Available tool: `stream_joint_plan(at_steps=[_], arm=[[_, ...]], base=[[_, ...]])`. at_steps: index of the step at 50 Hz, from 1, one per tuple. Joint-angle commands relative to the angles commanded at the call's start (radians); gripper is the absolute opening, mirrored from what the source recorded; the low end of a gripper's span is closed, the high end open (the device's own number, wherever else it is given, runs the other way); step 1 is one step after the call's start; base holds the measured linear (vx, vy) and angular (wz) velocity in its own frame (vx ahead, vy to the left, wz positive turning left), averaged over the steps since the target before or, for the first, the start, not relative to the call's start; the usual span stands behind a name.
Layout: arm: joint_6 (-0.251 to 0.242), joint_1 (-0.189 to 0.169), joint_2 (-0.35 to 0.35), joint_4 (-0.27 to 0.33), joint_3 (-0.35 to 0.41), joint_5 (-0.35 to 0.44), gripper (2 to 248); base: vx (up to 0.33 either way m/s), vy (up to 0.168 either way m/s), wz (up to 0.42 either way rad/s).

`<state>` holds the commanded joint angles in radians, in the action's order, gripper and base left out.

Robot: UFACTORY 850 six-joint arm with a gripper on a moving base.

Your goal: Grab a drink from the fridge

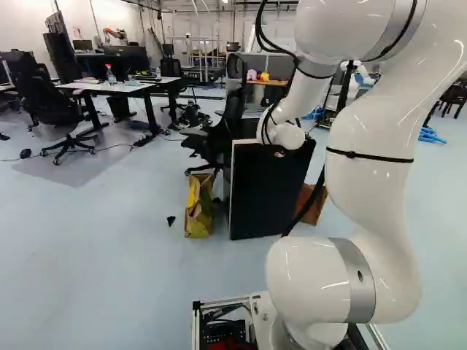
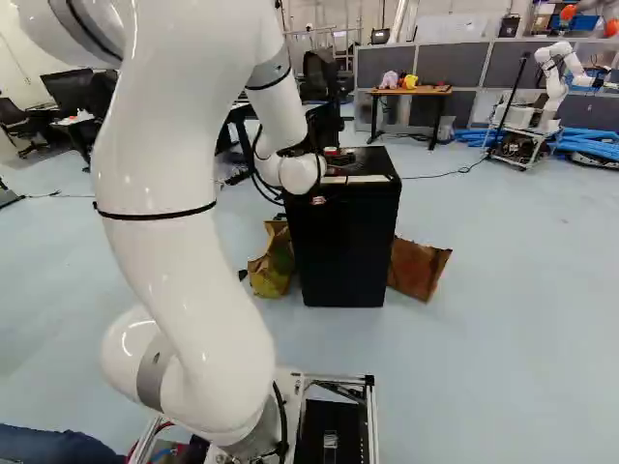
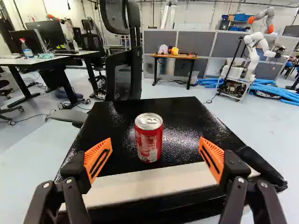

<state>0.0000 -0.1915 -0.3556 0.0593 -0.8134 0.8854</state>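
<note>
In the left base view, our arm (image 1: 372, 175) reaches over a black cabinet (image 1: 268, 191). From that cabinet, a yellow-and-brown bag (image 1: 198, 211) stands just beside it at nine o'clock, a black office chair (image 1: 232, 127) at eleven, and a white-topped desk (image 1: 120, 87) at ten.

In the right base view, a brown paper bag (image 2: 418, 269) sits by the cabinet at about four o'clock; a wooden table (image 2: 411, 91) stands well apart at one, and another robot (image 2: 546, 92) at two.

In the wrist view, we have our fingers (image 3: 97, 158) released, spread wide with orange pads facing. The red drink can (image 3: 148, 140) stands upright on the cabinet top at twelve o'clock from us, centred between the fingers and touching neither.
</note>
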Motion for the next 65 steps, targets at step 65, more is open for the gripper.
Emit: stream_joint_plan(at_steps=[65], arm=[[0.0, 0.013, -0.217, -0.053, -0.163, 0.114, 247]], base=[[0.0, 0.0, 0.0]])
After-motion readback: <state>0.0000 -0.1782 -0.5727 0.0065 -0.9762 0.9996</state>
